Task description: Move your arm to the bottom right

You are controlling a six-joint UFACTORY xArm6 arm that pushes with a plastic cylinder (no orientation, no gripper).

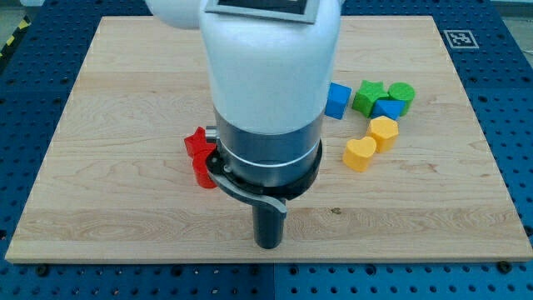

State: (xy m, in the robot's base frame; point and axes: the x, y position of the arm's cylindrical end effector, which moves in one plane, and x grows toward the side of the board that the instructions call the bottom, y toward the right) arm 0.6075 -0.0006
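Camera view, my tip (268,244) (dark rod) on wooden board (125,100), below red blocks (200,154)

My tip (268,244) hangs straight down (apparently touching the surface) beneath the bulky white arm (266,75).

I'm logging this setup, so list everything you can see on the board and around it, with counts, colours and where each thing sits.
board: one, light wood, fills most of the view
base: one, blue with holes, around the board
marker: one, black and white, board's top right corner
red blocks: two, red, left of centre, partly behind the arm
blue cube: one, blue, right of centre
green star: one, green, right of the blue cube
green block: one, green, rightmost of the cluster
blue block: one, blue, below the two green ones
yellow block: one, yellow, below that blue block
yellow heart: one, yellow, touching the yellow block's lower left
arm: one, white and dark, centre
my tip: one, dark, bottom centre, clear of all blocks
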